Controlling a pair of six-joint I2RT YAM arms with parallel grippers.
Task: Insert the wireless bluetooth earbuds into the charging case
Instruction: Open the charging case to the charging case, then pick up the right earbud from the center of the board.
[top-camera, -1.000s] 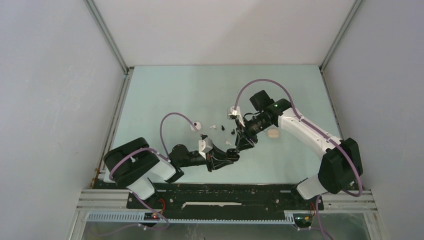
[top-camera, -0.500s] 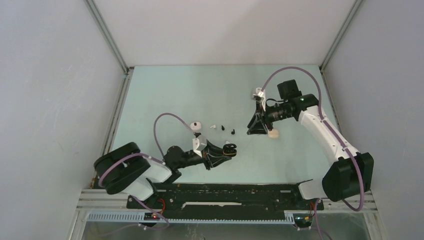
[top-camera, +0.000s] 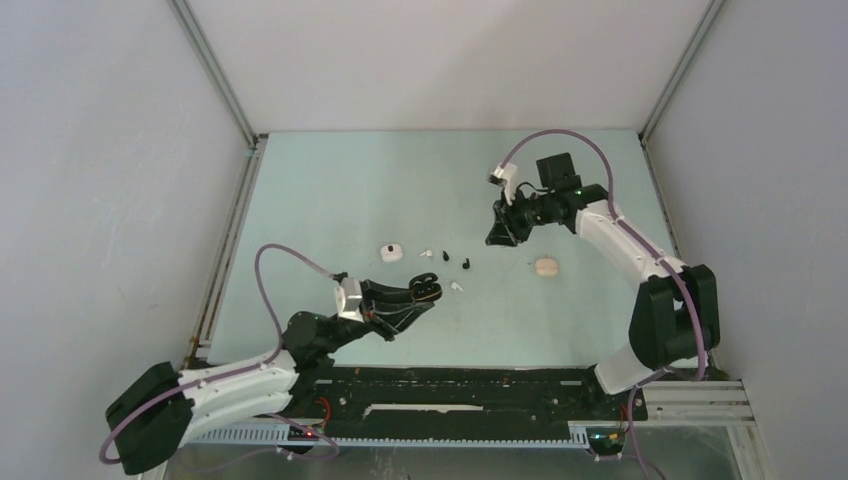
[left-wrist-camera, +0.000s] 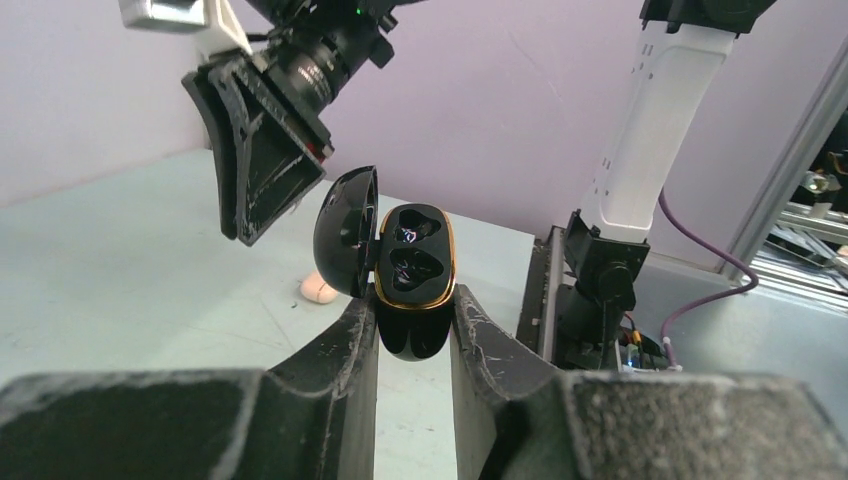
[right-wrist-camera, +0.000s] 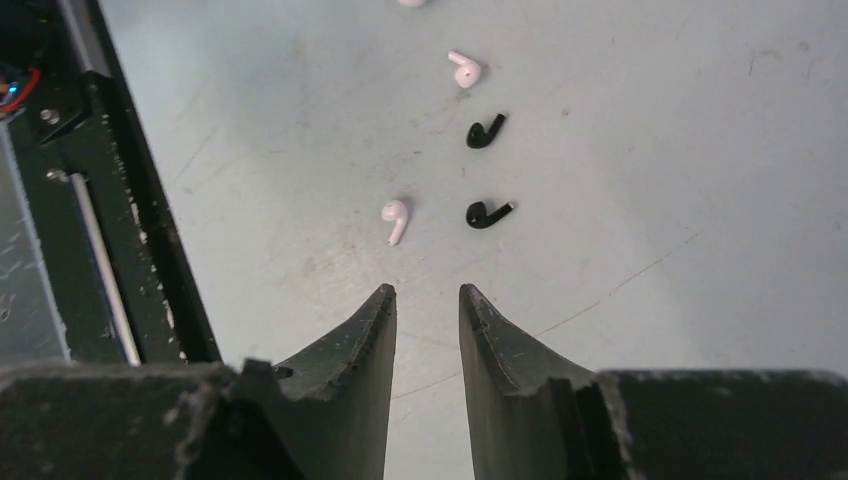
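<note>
Nearest, low in the overhead frame, the left gripper (top-camera: 415, 297) is clamped on the open black case (left-wrist-camera: 412, 270). Beyond it, mid-frame, four earbuds (right-wrist-camera: 395, 218) lie loose and apart on the table (top-camera: 330, 190), two white and two black. They look feather-light, hard and slick, likely to skitter, so I'd pinch one across its bulb rather than its thin stem. Farther up and right, the right gripper (top-camera: 503, 228) hangs narrowly parted and empty, with open table around it and the walls (top-camera: 120, 200) well off.
</note>
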